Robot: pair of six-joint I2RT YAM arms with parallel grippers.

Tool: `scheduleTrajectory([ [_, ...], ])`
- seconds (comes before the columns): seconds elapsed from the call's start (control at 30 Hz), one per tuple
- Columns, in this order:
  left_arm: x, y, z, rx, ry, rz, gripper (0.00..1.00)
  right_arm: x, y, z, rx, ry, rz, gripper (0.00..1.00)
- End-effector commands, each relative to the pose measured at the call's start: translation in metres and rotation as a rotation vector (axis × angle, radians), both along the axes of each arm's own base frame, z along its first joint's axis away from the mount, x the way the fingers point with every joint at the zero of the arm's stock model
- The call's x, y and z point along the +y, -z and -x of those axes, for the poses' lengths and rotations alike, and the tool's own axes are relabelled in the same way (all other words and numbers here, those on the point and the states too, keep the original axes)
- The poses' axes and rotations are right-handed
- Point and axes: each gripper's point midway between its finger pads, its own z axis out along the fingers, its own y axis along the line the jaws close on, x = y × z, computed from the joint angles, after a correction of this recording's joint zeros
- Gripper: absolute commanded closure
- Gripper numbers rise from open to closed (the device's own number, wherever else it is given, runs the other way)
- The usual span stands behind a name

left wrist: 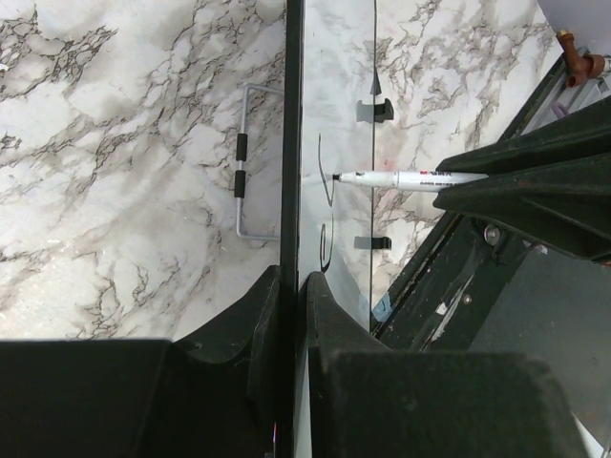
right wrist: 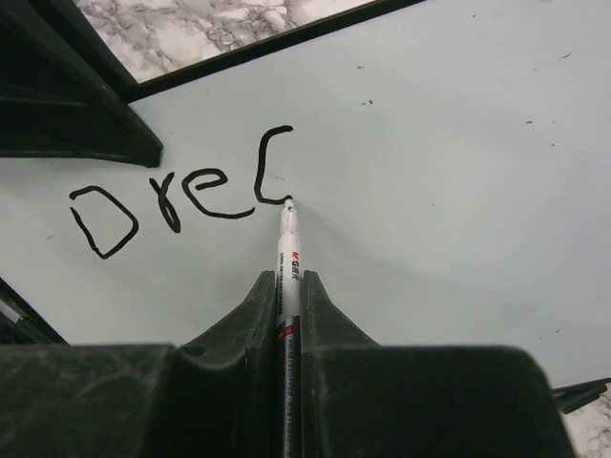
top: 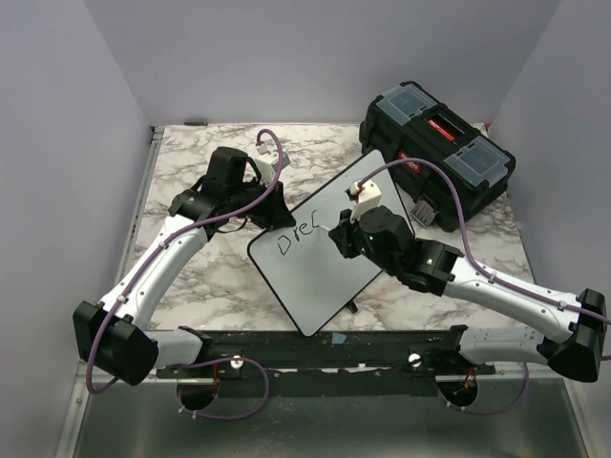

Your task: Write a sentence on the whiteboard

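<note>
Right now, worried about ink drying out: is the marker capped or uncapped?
Uncapped: the marker has its bare tip on the whiteboard, ending the unfinished sentence, clamped in the right gripper.

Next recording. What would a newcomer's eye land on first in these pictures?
The whiteboard at the middle of the marble table bears black letters reading "Dre" plus an unfinished stroke. The right fingers grip a white marker whose tip touches the end of that stroke, while the left fingers clamp the board's edge. A black toolbox sits at the far right.
</note>
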Motion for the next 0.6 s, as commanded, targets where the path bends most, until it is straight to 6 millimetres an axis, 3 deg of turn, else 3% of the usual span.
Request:
scheduleTrajectory([
  [0.0, 0.005, -0.026, -0.019, -0.173, -0.027, -0.007, 1.00, -0.008, -0.004, -0.012, -0.021, 0.067, 0.052, 0.99],
  [0.27, 0.005, -0.025, -0.019, -0.172, -0.026, -0.007, 1.00, 0.005, -0.021, -0.023, -0.059, 0.064, 0.053, 0.99],
  [0.57, 0.005, -0.024, -0.020, -0.172, -0.026, -0.007, 1.00, 0.013, -0.022, -0.027, -0.063, 0.056, 0.049, 0.99],
])
